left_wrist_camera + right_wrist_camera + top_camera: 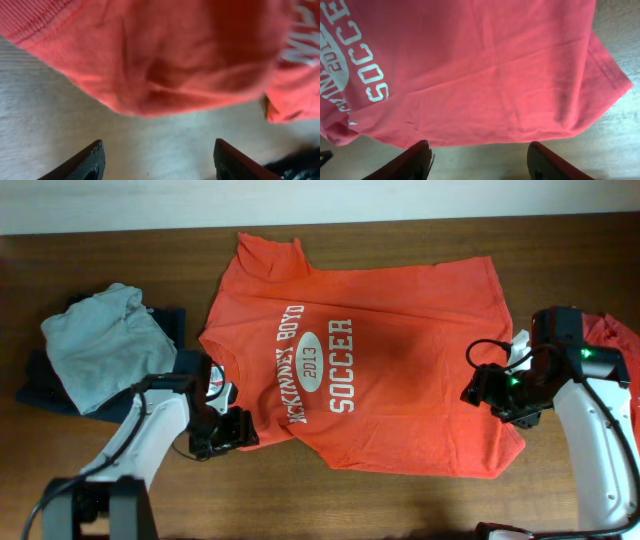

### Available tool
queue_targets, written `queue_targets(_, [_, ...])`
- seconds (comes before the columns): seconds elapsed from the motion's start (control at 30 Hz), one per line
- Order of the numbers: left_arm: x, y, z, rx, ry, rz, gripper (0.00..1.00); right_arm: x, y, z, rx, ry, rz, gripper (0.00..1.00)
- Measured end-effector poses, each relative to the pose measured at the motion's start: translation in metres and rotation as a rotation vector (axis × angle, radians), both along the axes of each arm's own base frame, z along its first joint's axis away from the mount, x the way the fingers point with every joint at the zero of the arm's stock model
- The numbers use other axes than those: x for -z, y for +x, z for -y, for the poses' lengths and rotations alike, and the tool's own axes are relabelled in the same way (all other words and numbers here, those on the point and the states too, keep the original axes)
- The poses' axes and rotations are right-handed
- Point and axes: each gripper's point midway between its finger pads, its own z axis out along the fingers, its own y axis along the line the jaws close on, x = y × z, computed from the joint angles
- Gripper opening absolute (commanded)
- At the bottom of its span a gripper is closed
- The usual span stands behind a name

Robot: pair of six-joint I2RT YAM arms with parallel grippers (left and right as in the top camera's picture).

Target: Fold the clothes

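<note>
An orange T-shirt (380,360) with white "SOCCER" print lies spread flat on the wooden table (560,260), collar to the left. My left gripper (232,430) is open and empty at the shirt's lower left sleeve; the left wrist view shows orange cloth (165,60) just ahead of the open fingers (157,160). My right gripper (490,395) is open and empty at the shirt's right hem; the right wrist view shows the shirt's side edge just ahead of the fingers (477,160), bare table between them.
A pile of grey (100,345) and dark navy (40,385) clothes lies at the left of the table. More red cloth (615,340) lies at the right edge behind my right arm.
</note>
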Motion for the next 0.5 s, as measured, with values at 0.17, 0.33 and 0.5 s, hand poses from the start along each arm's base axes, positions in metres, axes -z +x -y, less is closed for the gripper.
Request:
queue_targets(0.17, [0.028,0.000,-0.005,-0.068,0.042,-0.089,0.61,0.000,0.002,0.000,0.000,-0.001,0.007,0.67])
queue_targets(0.33, [0.033,0.010,-0.004,-0.118,0.044,-0.085,0.03,0.000,0.004,0.001,0.001,-0.007,0.018,0.72])
queue_targets(0.5, [0.032,0.007,-0.013,-0.138,0.073,-0.141,0.01,0.007,0.004,0.001,0.002,-0.005,0.009,0.70])
